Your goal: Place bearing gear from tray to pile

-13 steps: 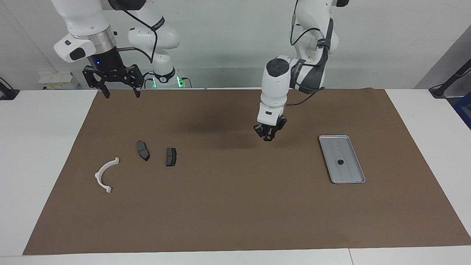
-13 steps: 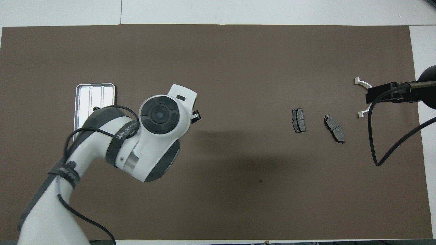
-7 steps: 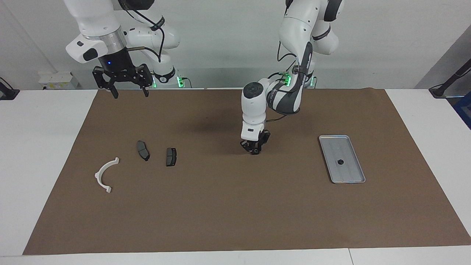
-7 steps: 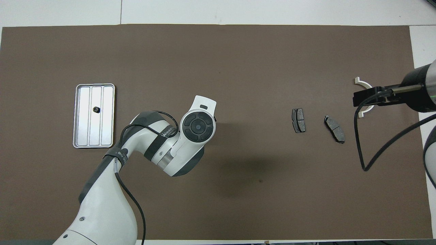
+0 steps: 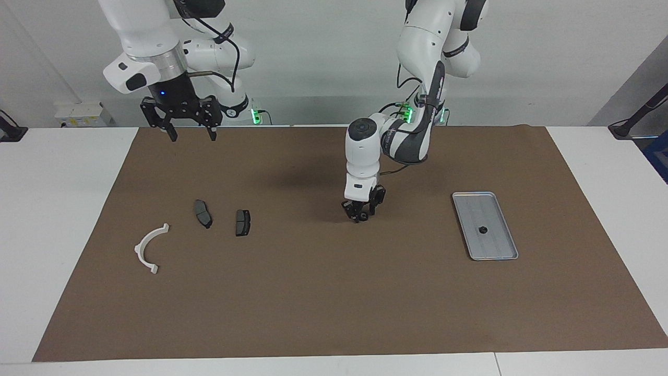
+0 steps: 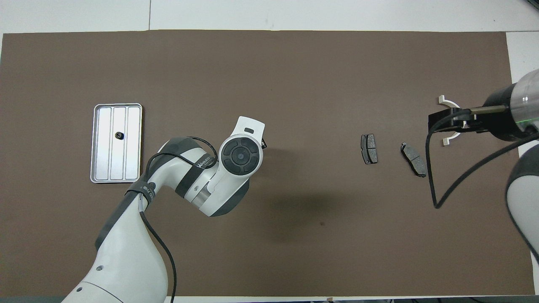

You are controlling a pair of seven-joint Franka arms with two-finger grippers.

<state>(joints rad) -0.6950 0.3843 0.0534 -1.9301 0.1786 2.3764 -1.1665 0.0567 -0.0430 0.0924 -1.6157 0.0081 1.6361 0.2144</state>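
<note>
The right gripper (image 5: 190, 131), fingers spread, hangs over the brown mat (image 5: 334, 292) near the curved white bracket (image 5: 150, 247) and flat dark pads (image 5: 203, 213). The left gripper (image 5: 361, 215) hangs low over the mat's middle; whether it pinches anything cannot be told. The small dark gear (image 5: 482, 230) lies in the ridged metal tray (image 5: 501, 255).

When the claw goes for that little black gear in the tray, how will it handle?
The bearing gear looks tiny and round, so probably light and rigid. Lying flat on the ridged tray, it may skid when nudged. If tipped on edge, it could roll along a groove.
</note>
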